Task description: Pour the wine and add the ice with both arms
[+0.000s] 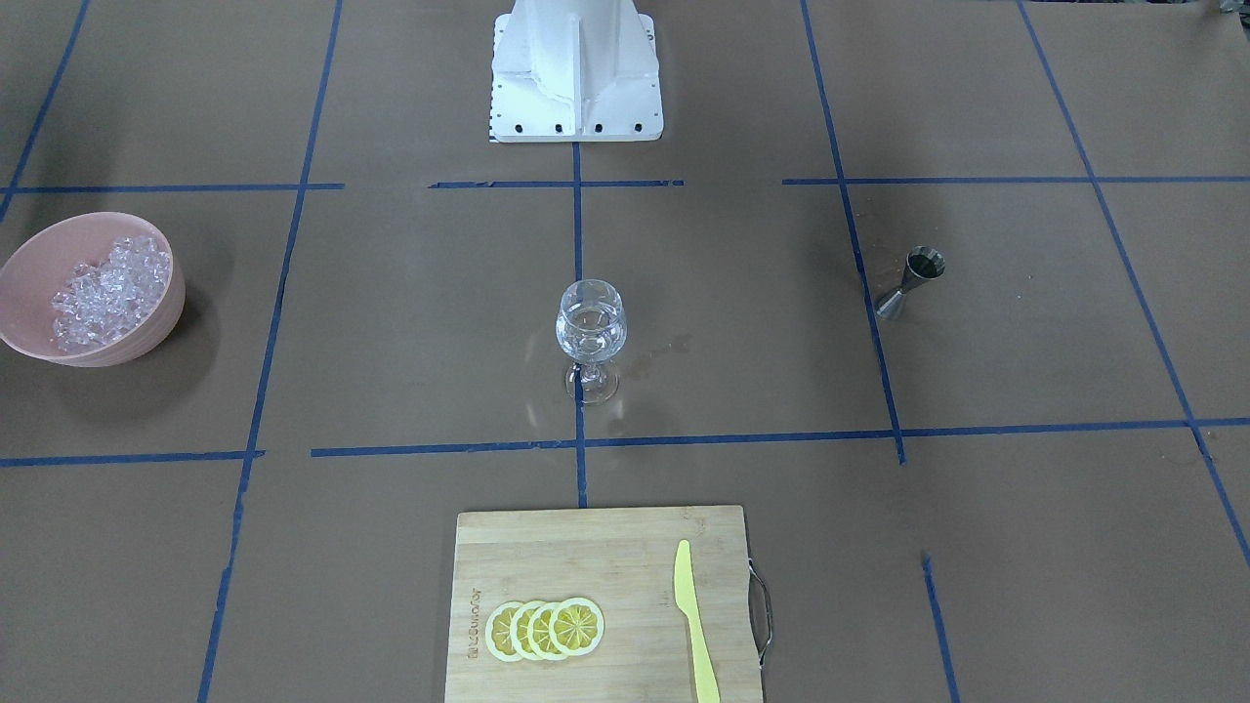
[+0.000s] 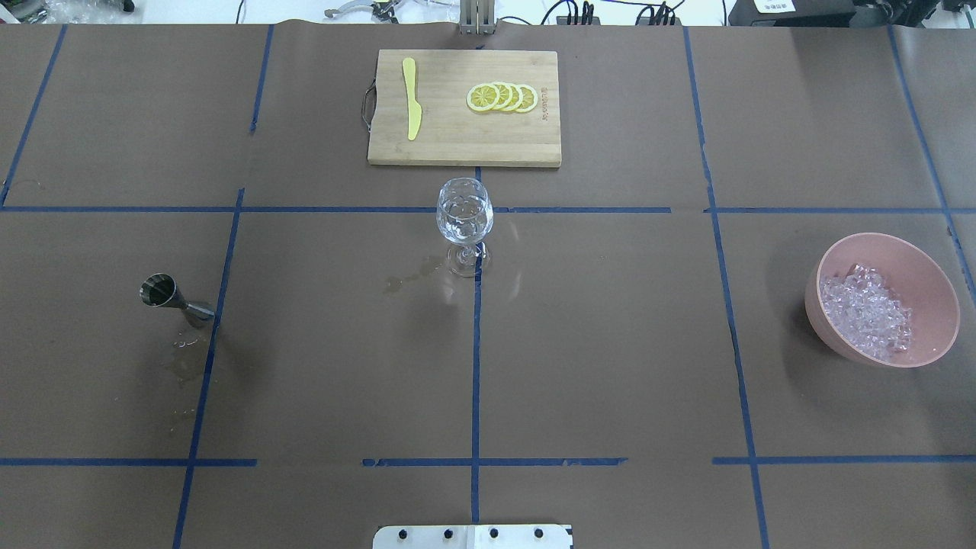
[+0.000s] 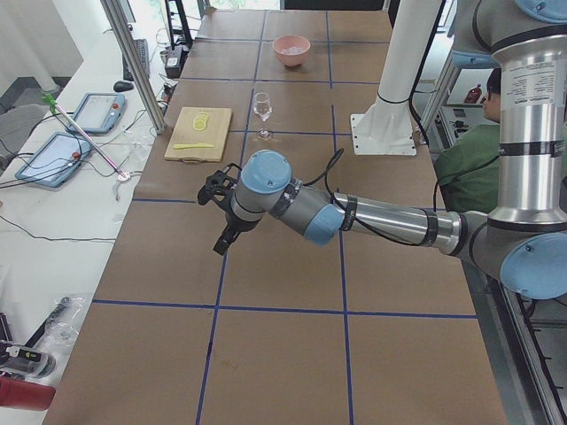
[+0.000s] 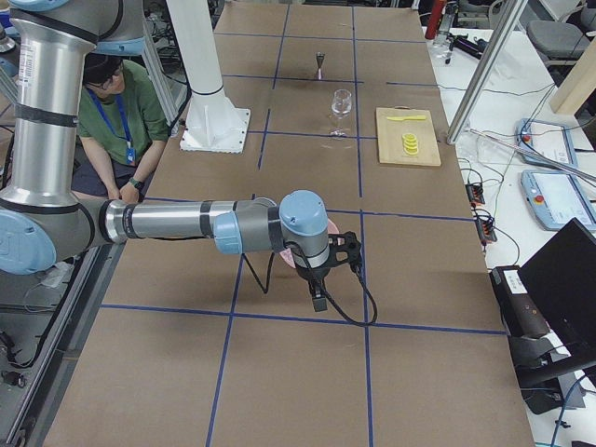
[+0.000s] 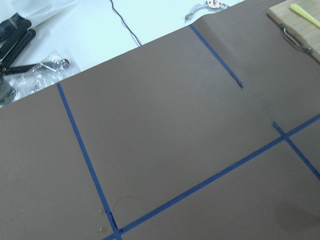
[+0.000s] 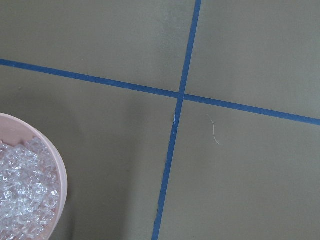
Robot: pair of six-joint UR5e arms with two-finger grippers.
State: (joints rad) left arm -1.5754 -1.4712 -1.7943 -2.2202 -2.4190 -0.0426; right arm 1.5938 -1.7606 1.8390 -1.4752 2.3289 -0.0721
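The glass (image 1: 590,327) at centre seems without ice yet; the ice (image 1: 112,288) lies in the bowl (image 1: 44,256) at far left. Left claw (image 3: 219,247) and right claw (image 4: 318,302): open or closed, cannot tell.

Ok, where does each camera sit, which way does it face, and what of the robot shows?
Front-facing: across the table, looking down at the wine glass; only pedestal shows.
Overhead: from behind, same glass; pedestal edge only.
Exterior left: table's end; left arm, left hand near.
Exterior right: opposite end; right arm, right hand near.
Left wrist: down on taped paper; no body.
Right wrist: down on ice, bowl rim; no body.
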